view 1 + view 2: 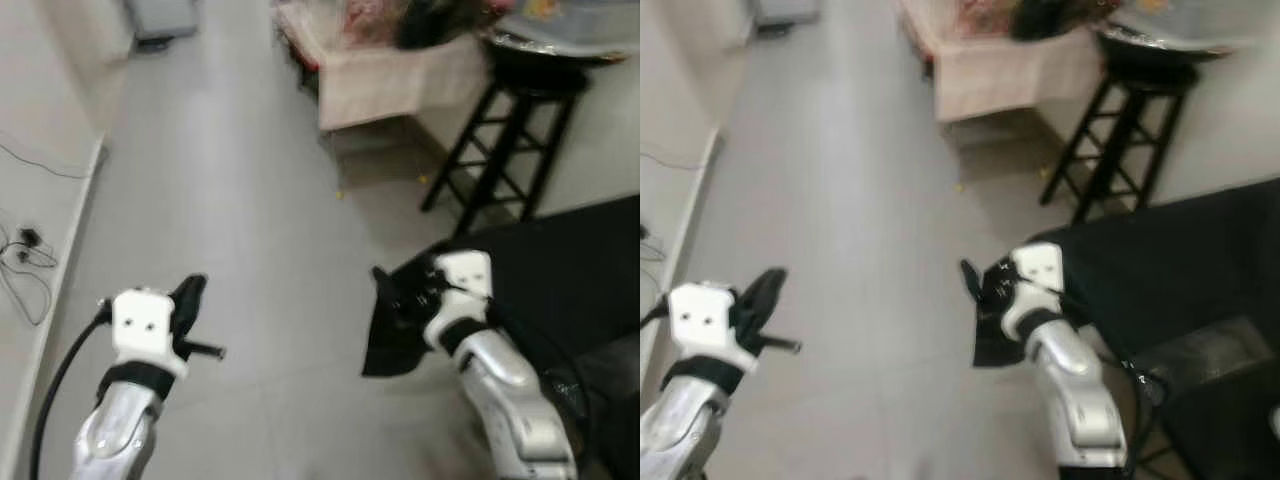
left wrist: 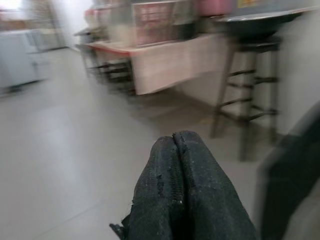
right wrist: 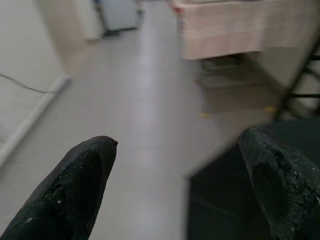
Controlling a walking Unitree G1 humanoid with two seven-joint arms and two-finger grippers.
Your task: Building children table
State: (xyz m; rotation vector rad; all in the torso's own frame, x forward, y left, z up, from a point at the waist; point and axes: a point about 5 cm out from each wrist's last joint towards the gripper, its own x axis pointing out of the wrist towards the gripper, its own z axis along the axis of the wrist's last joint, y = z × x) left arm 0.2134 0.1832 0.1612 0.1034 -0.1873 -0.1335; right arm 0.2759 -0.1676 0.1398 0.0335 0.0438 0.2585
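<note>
The right pincer [image 3: 177, 165] gapes wide, empty, over a black flat panel [image 1: 560, 270]; left pincer [image 2: 182, 187] pressed closed, empty.

Bare floor [image 1: 230, 230] ahead; black stool [image 1: 510, 140] and table [image 1: 390, 75] (far right) obstruct.

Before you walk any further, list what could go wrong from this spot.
1. The right gripper, fingers open, hangs at the corner of the black surface; a forward step could snag it there.
2. The black stool stands just ahead on the right, beside the cloth-covered table; the right arm might clip its legs.
3. Loose cables trail along the left wall; drifting left could tangle a foot.
</note>
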